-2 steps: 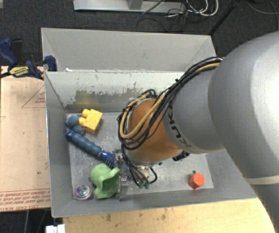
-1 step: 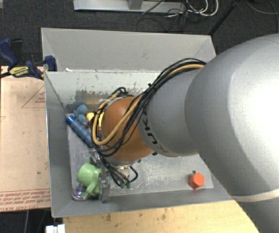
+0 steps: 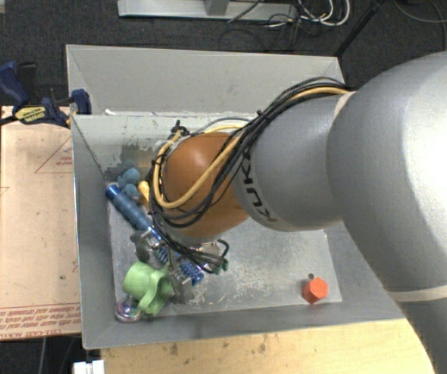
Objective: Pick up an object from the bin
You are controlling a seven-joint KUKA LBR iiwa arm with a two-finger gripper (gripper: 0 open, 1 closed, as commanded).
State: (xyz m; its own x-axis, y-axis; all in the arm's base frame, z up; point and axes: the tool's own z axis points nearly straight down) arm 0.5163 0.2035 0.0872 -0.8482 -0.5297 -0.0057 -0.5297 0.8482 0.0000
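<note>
My gripper (image 3: pixel 169 259) is low in the bin's front left part, just under the orange wrist cover. A light green, rounded plastic thing (image 3: pixel 147 285) lies right beside it on its lower left, touching or nearly touching it. Behind the gripper, a blue-handled tool (image 3: pixel 128 202) lies slanted along the left wall. A small metal ring (image 3: pixel 126 312) sits in the front left corner, just below the green thing.
A small orange-red block (image 3: pixel 314 290) lies alone near the bin's front right. The arm and its cabled orange cover hang over the bin's middle and back and hide what is beneath. The bin's left wall is close to the gripper.
</note>
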